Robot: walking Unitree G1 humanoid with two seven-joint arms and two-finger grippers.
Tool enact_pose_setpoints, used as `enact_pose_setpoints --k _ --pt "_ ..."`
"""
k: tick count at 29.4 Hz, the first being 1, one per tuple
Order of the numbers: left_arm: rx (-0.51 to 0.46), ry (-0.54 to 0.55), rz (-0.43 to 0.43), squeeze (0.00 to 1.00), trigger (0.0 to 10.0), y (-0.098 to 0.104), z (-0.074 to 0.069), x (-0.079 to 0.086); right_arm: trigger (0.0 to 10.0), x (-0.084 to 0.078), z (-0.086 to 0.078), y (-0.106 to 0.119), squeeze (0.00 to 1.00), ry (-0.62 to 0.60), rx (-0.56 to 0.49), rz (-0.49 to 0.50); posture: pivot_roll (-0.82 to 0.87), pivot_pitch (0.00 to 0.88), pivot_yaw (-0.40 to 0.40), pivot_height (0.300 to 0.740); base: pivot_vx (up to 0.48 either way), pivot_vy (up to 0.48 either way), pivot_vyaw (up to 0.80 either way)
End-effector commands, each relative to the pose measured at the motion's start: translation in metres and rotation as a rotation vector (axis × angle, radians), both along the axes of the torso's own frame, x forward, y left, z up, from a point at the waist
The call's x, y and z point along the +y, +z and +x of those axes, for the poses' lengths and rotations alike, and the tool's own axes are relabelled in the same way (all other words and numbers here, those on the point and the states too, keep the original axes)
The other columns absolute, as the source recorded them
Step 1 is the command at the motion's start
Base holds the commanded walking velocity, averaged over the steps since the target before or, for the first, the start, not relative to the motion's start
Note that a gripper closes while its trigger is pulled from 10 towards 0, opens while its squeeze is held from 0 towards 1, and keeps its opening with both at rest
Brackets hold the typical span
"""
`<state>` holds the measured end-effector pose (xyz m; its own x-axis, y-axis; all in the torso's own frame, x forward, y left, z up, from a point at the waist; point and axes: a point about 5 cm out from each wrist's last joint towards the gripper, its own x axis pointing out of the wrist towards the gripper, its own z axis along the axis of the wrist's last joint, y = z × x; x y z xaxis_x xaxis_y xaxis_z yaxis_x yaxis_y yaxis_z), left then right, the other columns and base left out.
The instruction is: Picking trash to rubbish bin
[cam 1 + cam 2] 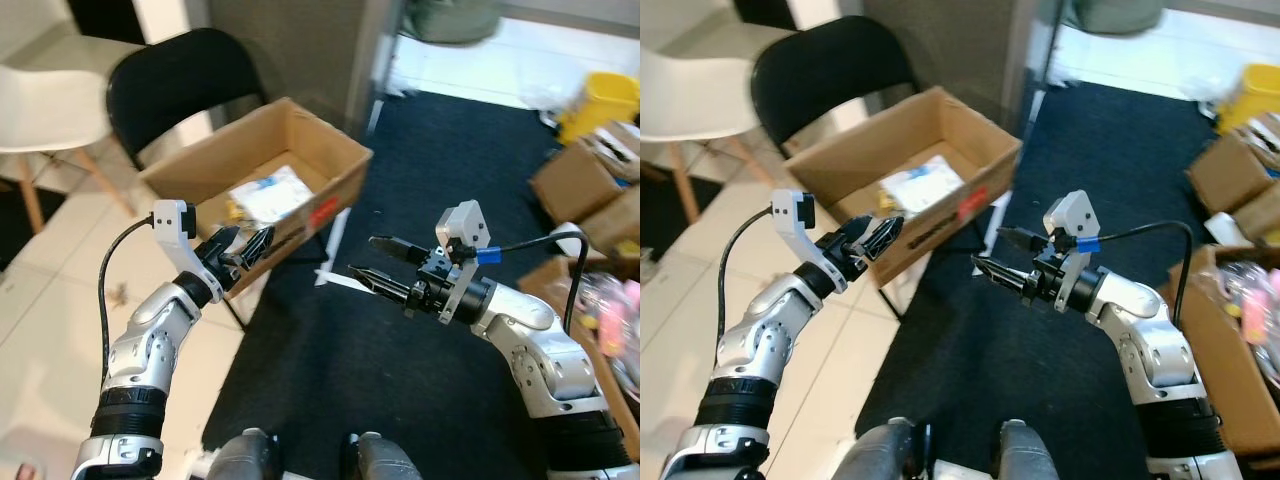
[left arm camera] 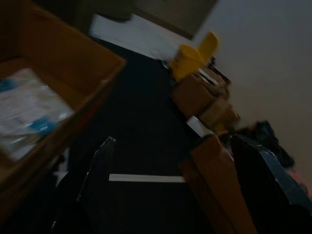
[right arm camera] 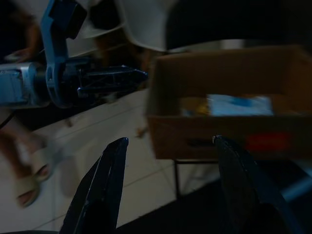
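1. My right gripper (image 1: 372, 258) hangs over the dark carpet (image 1: 450, 180) with its two long black fingers spread apart and nothing between them; they point toward the box (image 1: 330, 165).
2. My left gripper (image 1: 246, 247) sits just at the box's near wall, its ribbed black fingers parted a little and empty as far as I can see; they aim past the box, over the dark carpet.
3. Both arms are smooth silver shells with black joints, each carrying a white camera bracket and a looping black cable.
4. The box is plain brown corrugated cardboard, open-topped and rectangular, with a red label on its front wall. Its long axis runs from my near left to far right.
5. Trash (image 1: 270, 193) lies flat on the box floor: a pale, crinkly plastic packet with blue print, and a small yellow scrap beside it.
6. The box rests on a black chair (image 1: 175, 80), and a white chair (image 1: 50, 110) stands left of that on pale glossy tiles.
7. More cardboard boxes (image 1: 585, 180) crowd the right side, with a yellow tub (image 1: 605, 100) beyond.
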<state>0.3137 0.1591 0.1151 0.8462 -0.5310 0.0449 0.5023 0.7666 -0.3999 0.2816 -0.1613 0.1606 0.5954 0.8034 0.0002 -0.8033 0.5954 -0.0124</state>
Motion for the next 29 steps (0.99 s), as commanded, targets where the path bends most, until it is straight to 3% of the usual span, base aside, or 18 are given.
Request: enact_pose_setpoints --k 1,12,29 --pt "0.005 0.021 0.037 0.0 10.0 -0.005 0.0 0.004 10.0 0.001 -0.001 -0.004 0.0 -0.004 0.024 -0.008 -0.03 0.127 0.004 0.74 0.0 0.0 -0.79" --pt "0.013 0.116 0.092 0.0 10.0 -0.013 0.004 0.011 10.0 0.0 0.006 0.0 0.0 -0.061 0.019 -0.002 -0.04 0.132 0.001 0.74 0.0 0.0 -0.79" --pt "-0.026 0.078 0.122 0.0 10.0 -0.016 0.004 -0.003 10.0 0.009 0.01 0.007 0.0 -0.079 0.015 0.075 -0.03 0.129 0.003 0.74 0.0 0.0 -0.8"
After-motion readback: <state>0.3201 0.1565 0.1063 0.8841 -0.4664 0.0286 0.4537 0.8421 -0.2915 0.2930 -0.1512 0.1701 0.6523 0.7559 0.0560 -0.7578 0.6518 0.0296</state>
